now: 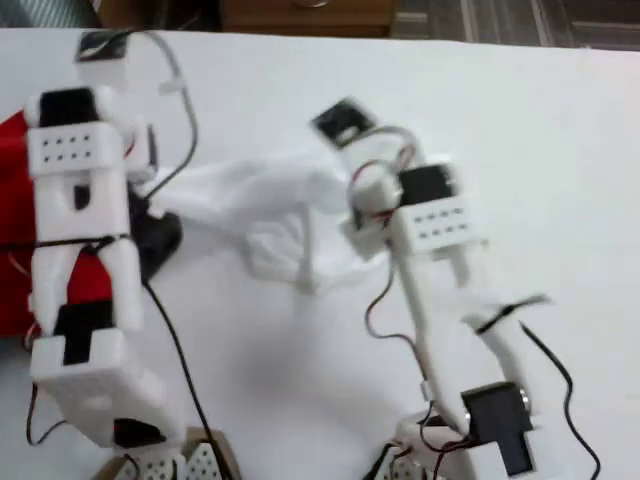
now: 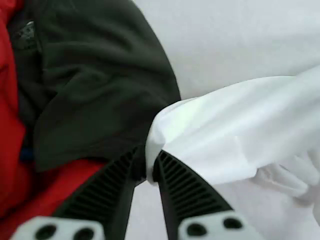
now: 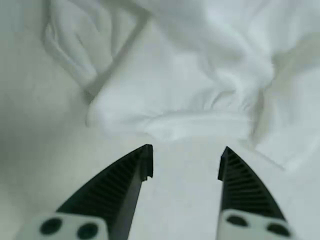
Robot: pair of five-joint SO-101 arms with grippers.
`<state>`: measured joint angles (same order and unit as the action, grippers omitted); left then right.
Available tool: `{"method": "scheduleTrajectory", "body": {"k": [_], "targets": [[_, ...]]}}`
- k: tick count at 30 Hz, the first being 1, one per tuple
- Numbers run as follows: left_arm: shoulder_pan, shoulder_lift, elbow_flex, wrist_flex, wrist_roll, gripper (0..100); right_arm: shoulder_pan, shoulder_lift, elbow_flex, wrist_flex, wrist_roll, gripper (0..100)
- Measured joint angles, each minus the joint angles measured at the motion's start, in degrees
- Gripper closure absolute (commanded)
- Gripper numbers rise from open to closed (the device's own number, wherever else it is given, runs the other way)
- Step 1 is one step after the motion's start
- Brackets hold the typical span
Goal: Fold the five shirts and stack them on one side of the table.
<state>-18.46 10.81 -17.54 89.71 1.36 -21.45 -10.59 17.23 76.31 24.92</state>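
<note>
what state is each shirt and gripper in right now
white shirt: crumpled, not folded
black shirt: lying on the red shirt
red shirt: partly under the black shirt
left gripper: shut on the white shirt's edge
right gripper: open, over the white shirt

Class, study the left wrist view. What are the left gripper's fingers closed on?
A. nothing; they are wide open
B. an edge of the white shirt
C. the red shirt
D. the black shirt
B: the left gripper pinches an edge of the white shirt, while the black shirt and red shirt lie beside it.
</note>
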Motion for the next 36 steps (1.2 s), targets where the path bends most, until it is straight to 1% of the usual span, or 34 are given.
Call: {"method": "scheduleTrajectory", "body": {"k": [4,6,9,12,15,17,20,22,24,25,29,30,32,36], "targets": [[-1.8,-1.0,9.6,-6.9,0.0,97,-5.0,0.0,9.2,-8.9,0.0,77.9],[-1.8,-1.0,12.7,-9.7,0.0,97,-7.0,0.0,12.9,-13.9,-1.6,77.9],[-1.8,-1.0,14.3,-12.2,-0.1,97,-8.0,2.1,15.7,-20.7,-5.4,77.9],[-1.8,-1.2,14.3,-12.8,-0.1,97,-8.2,7.4,15.7,-24.6,-8.8,77.9],[-1.8,-1.2,14.3,-12.9,-0.1,97,-8.4,14.1,14.9,-26.2,-11.0,77.9],[-1.8,-1.9,14.3,-12.9,-0.1,97,-8.4,17.9,12.5,-26.0,-12.0,76.0],[-1.8,-4.2,14.3,-12.9,-0.1,97,-7.3,22.3,6.4,-21.8,-13.8,68.0],[-1.8,-5.8,14.3,-12.9,-0.1,97,-6.0,24.9,2.0,-17.9,-14.8,66.3],[-1.8,-7.6,14.3,-12.9,-0.1,97,-3.9,27.3,-2.3,-14.6,-15.1,70.0],[-1.8,-8.4,14.3,-12.9,-0.1,97,-2.5,28.5,-4.1,-13.4,-15.1,73.8],[-1.8,-11.2,14.3,-12.9,0.0,97,1.7,33.3,-10.6,-11.2,-15.1,98.0],[-1.8,-11.5,14.3,-12.9,0.0,97,2.5,34.4,-12.1,-11.0,-15.1,98.4],[-1.8,-12.0,14.3,-12.9,0.0,97,4.7,36.5,-15.3,-10.8,-15.1,93.9],[-1.7,-12.1,14.3,-12.7,0.1,97,9.3,38.0,-20.9,-10.5,-15.1,97.6]]}}
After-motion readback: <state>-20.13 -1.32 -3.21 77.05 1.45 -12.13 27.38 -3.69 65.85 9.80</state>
